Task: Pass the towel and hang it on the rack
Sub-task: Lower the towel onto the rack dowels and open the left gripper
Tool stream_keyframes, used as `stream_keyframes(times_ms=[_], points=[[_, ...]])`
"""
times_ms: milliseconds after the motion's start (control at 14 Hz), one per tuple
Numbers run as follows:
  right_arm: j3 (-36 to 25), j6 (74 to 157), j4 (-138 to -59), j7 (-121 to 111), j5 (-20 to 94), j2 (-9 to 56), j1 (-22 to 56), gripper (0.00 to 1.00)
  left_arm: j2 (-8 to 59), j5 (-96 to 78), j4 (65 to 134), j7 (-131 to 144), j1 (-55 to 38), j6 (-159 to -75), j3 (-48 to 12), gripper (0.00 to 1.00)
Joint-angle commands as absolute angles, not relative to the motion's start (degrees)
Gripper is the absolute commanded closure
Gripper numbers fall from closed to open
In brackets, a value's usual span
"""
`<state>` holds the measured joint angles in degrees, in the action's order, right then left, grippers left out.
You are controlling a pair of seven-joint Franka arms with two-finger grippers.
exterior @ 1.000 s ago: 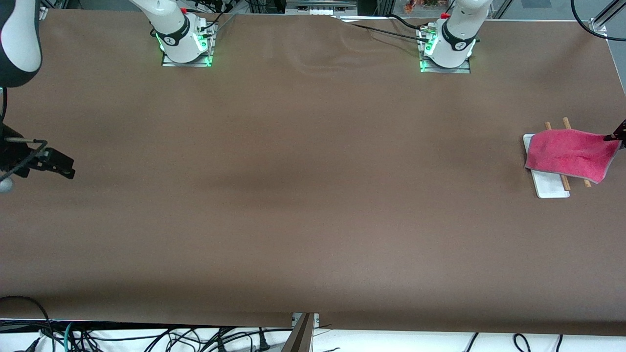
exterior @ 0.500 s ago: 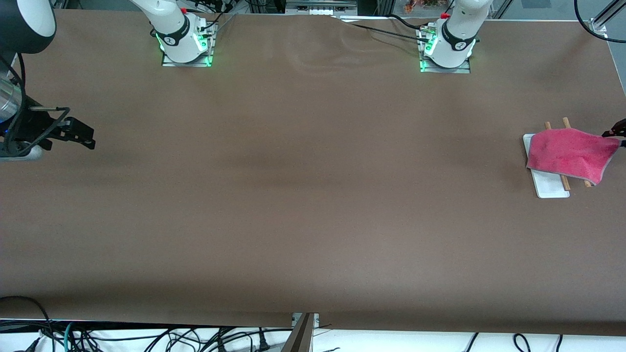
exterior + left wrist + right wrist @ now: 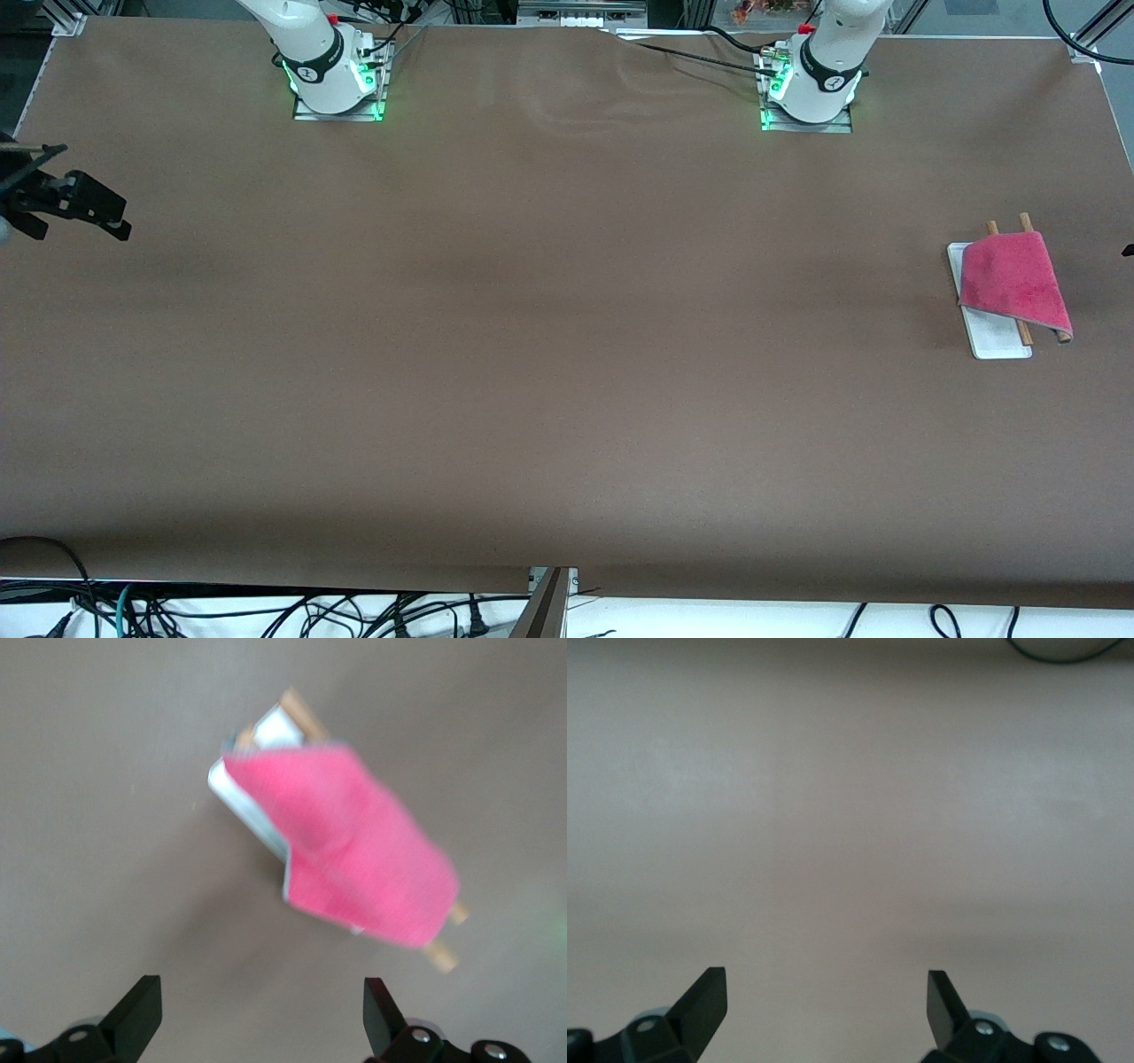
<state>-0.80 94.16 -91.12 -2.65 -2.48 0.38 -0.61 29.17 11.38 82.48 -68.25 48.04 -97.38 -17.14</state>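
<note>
Pink-red towel (image 3: 1013, 283) draped over the two brown rods of the rack (image 3: 990, 340), toward the left arm's end of the table, pink side up, grey trim along the lower edge, rod tips poking out at both ends. Seen likewise in the left wrist view: towel (image 3: 359, 855) lying across the rack (image 3: 266, 726), hanging free of any grip.

Left gripper (image 3: 261, 1019) spread wide and empty, up over bare brown table (image 3: 567, 354) just beside the rack; barely a dark sliver of it at the frame's edge in the front view. Right gripper (image 3: 75, 206) over the table's edge at the right arm's end, spread wide too (image 3: 824, 1014), holding nothing, waiting.

Hanging step judged done, release made. Next move probably only a clean retreat of the left arm, without brushing the cloth off the rods.

Against half a second ago: corner of the towel then stretched out toward the left gripper, now fallen and folded down over the outer rod; left gripper drawn away from the cloth; right gripper shifted toward the table's edge.
</note>
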Motion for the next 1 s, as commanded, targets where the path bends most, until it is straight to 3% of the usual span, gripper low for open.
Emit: stream_keyframes(times_ms=[0,500,643,929], points=[[0.0,91.8,-91.6,-3.6,-2.2,-0.7,-1.6,0.00,25.5,11.9,82.1,-56.7,48.1,-92.3,-24.1,0.00],[0.2,92.1,-87.8,-3.3,-2.0,2.0,-1.1,0.00,19.9,12.0,81.3,-26.6,47.5,-84.8,-43.1,0.00],[0.2,92.2,-87.8,-3.3,-2.0,2.0,-1.1,0.00,17.1,12.0,81.9,-19.0,38.6,-83.9,-39.9,0.00],[0.2,92.3,-87.8,-3.3,-2.0,2.0,-1.2,0.00,11.3,6.4,83.3,-11.6,20.5,-85.2,-23.4,0.00]])
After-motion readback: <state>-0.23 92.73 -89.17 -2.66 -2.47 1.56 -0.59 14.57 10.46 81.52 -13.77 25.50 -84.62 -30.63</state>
